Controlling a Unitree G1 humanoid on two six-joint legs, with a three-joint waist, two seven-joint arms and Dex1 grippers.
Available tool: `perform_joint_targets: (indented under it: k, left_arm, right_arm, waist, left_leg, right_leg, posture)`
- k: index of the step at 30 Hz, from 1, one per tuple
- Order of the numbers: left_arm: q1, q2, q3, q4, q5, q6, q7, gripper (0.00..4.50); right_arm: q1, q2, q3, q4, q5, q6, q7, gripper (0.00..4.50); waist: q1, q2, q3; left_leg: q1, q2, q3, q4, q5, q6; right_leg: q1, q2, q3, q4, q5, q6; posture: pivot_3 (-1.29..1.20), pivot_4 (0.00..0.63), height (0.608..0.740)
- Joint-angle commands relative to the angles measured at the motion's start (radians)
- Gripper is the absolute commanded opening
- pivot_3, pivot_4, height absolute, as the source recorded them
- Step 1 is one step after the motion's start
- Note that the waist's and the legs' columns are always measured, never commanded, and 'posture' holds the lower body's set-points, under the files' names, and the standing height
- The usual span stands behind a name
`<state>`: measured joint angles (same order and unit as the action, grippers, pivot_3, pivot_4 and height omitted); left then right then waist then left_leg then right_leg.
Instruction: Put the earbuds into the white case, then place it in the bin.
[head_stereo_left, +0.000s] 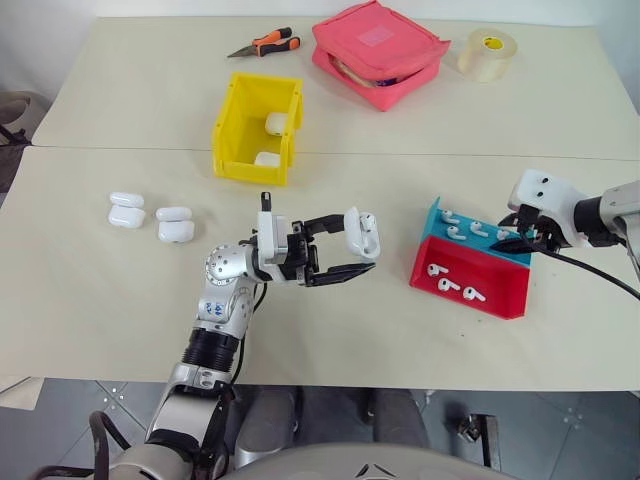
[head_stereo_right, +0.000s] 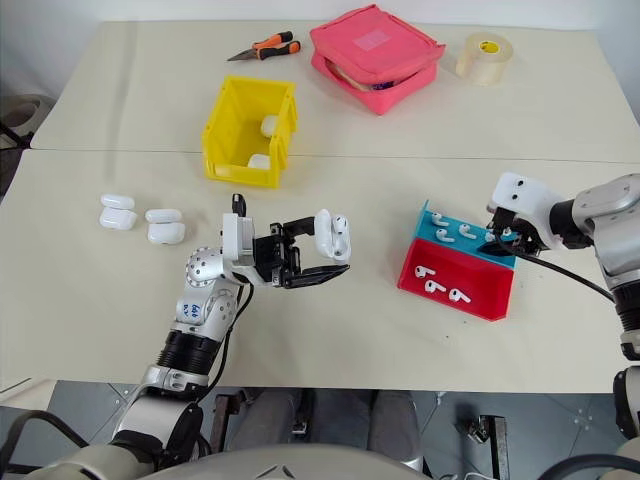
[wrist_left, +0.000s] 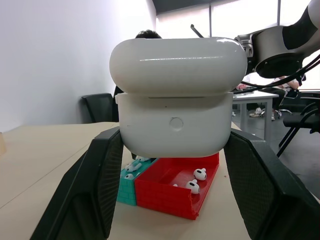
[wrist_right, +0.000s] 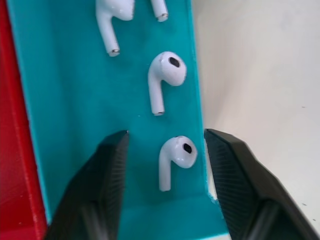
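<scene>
White and glossy, the white case (head_stereo_left: 362, 232) sits clamped between the jaws of the left gripper (head_stereo_left: 345, 247) above the middle of the desk (head_stereo_left: 90, 330), toward its near edge; its hinged lid stands open in the head views, and the left wrist view shows a small round button on its rounded body. Toward the desk's right edge lies a tray (head_stereo_left: 470, 272) with a red half and a teal half: three of the earbuds (head_stereo_left: 448, 285) lie in the red compartment, and at least three more lie in the teal one. The right gripper (wrist_right: 165, 170) points down into the teal compartment, its jaws parted narrowly on either side of one earbud (wrist_right: 176, 156) without touching it; a second earbud lies just beyond that one, and parts of two more lie farther along the teal floor. Toward the left edge, two white cases (head_stereo_left: 150, 213) lie just beside each other. Farther back, near the desk's middle, stands the bin (head_stereo_left: 256, 128), bright yellow, with two white cases inside it. Along the far edge lie orange-handled pliers (head_stereo_left: 265, 44), a pink zip pouch (head_stereo_left: 378, 53) lying partly open, and a roll of clear tape (head_stereo_left: 486, 52) toward the far right corner.
</scene>
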<state>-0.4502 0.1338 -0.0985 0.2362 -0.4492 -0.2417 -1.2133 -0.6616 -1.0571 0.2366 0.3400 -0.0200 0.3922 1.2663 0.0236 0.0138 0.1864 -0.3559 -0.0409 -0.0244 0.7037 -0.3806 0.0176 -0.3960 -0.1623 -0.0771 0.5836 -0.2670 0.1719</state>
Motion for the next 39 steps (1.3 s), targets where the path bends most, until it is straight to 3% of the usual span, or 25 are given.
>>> perform_joint_targets:
  k: [1, 2, 11, 16, 19, 22, 32, 39]
  left_arm:
    - [0.004, -0.002, -0.003, -0.041, -0.008, -0.016, 0.002, 2.71]
    - [0.004, -0.003, -0.004, -0.041, -0.008, -0.016, 0.001, 2.71]
    - [0.0, -0.003, -0.004, -0.036, -0.008, -0.015, -0.002, 2.71]
    - [0.0, -0.001, -0.006, -0.038, -0.007, -0.012, -0.003, 2.71]
    - [0.003, 0.001, -0.006, -0.041, -0.008, -0.01, -0.003, 2.71]
    - [0.006, 0.001, -0.008, -0.044, -0.009, -0.007, -0.003, 2.71]
    - [0.004, -0.006, -0.016, -0.039, -0.011, -0.004, -0.005, 2.71]
    - [-0.003, -0.006, -0.017, -0.035, -0.013, -0.004, -0.004, 2.71]
  right_arm:
    - [0.018, -0.005, 0.004, 0.019, -0.035, 0.002, -0.002, 0.9]
    - [0.019, -0.006, 0.004, 0.019, -0.036, 0.003, -0.002, 0.62]
    - [0.03, -0.011, -0.011, 0.003, -0.042, 0.012, 0.001, 0.62]
    - [0.035, -0.014, -0.054, -0.061, 0.011, 0.14, 0.019, 0.62]
    - [0.048, -0.024, -0.072, -0.099, 0.021, 0.173, 0.019, 1.21]
    - [0.056, -0.039, -0.083, -0.117, 0.02, 0.189, 0.015, 2.2]
    - [0.044, 0.024, -0.117, -0.192, 0.076, 0.316, -0.058, 2.2]
    - [0.01, 0.088, -0.083, -0.184, 0.044, 0.257, -0.116, 2.2]
  waist:
    - [0.0, 0.0, 0.0]
    - [0.0, 0.0, 0.0]
    - [0.001, 0.0, 0.0]
    - [0.001, 0.0, 0.0]
    - [0.0, 0.0, 0.0]
    - [0.001, 0.0, 0.0]
    - [0.0, 0.0, 0.0]
    - [0.0, 0.0, 0.0]
  left_leg:
    - [0.0, 0.0, 0.0, 0.0, 0.0, 0.0]
    - [0.0, 0.0, 0.0, 0.0, 0.0, 0.0]
    - [0.0, 0.0, 0.0, 0.0, 0.0, 0.0]
    - [0.0, 0.0, 0.0, 0.0, 0.0, 0.0]
    - [0.0, 0.0, 0.0, 0.0, 0.0, 0.0]
    - [0.0, 0.0, 0.0, 0.0, 0.0, 0.0]
    - [-0.001, 0.0, 0.0, 0.0, 0.0, 0.0]
    - [-0.001, 0.0, 0.0, 0.0, 0.0, 0.0]
  right_leg:
    - [0.0, 0.0, 0.0, 0.0, 0.0, 0.0]
    - [0.0, 0.0, 0.0, 0.0, 0.0, 0.0]
    - [0.0, 0.0, 0.0, 0.0, 0.0, 0.0]
    - [0.0, 0.0, 0.0, 0.0, 0.0, 0.0]
    - [0.0, 0.0, 0.0, 0.0, 0.0, 0.0]
    - [0.0, 0.0, 0.0, 0.0, 0.0, 0.0]
    - [-0.001, 0.0, 0.0, 0.0, 0.0, 0.0]
    - [-0.001, 0.0, 0.0, 0.0, 0.0, 0.0]
  posture:
    - [0.0, 0.15, 0.74]
    - [0.0, 0.15, 0.74]
    - [0.0, 0.15, 0.74]
    - [0.0, 0.15, 0.74]
    - [0.0, 0.15, 0.74]
    - [0.0, 0.15, 0.74]
    - [0.0, 0.15, 0.74]
    - [0.0, 0.15, 0.74]
